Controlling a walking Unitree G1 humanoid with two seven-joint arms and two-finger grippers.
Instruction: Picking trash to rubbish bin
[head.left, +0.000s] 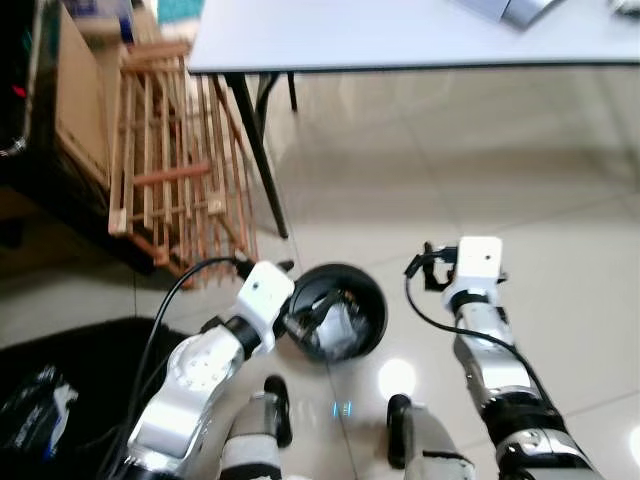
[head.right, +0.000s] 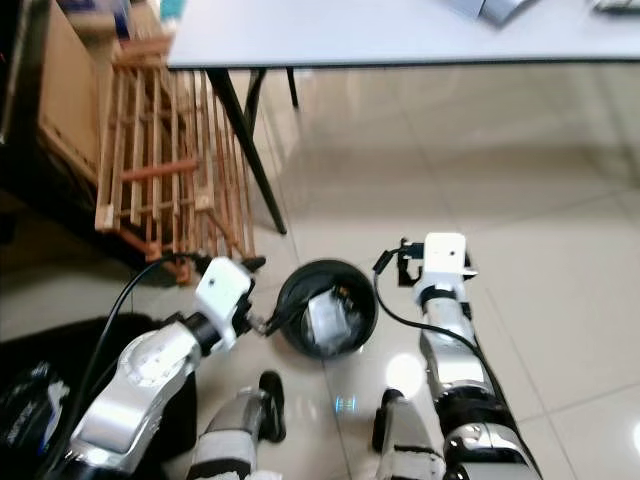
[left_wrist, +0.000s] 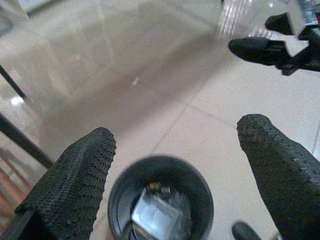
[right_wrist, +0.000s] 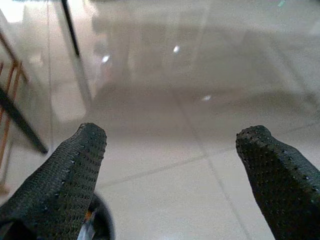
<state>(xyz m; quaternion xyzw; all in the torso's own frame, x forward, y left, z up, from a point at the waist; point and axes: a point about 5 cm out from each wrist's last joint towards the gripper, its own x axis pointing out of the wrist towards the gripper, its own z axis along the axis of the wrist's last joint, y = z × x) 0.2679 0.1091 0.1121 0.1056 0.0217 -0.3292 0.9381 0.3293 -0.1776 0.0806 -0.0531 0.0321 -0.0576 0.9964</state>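
Nearest me, my left gripper (left_wrist: 172, 150) hangs right over the rubbish bin (head.left: 340, 310), its two black fingers spread wide with nothing between them. The bin stands on the tiled floor (head.left: 450, 180) just ahead of the robot's feet, and inside it lies a crumpled silvery piece of trash (left_wrist: 156, 215), so I judge the drop is done and this is the release step ending. My right gripper (right_wrist: 172, 165) sits just beside the bin on its right, fingers also spread apart and empty, pointing out over bare tile.

Next I would need to lift the left arm away and look round for more litter; none is obvious on the open floor ahead.

Further off stand a slatted wooden rack (head.left: 170, 160) and the near edge of a grey table (head.left: 400, 35). A dark patch at my lower left is cut off, and I cannot tell what it is
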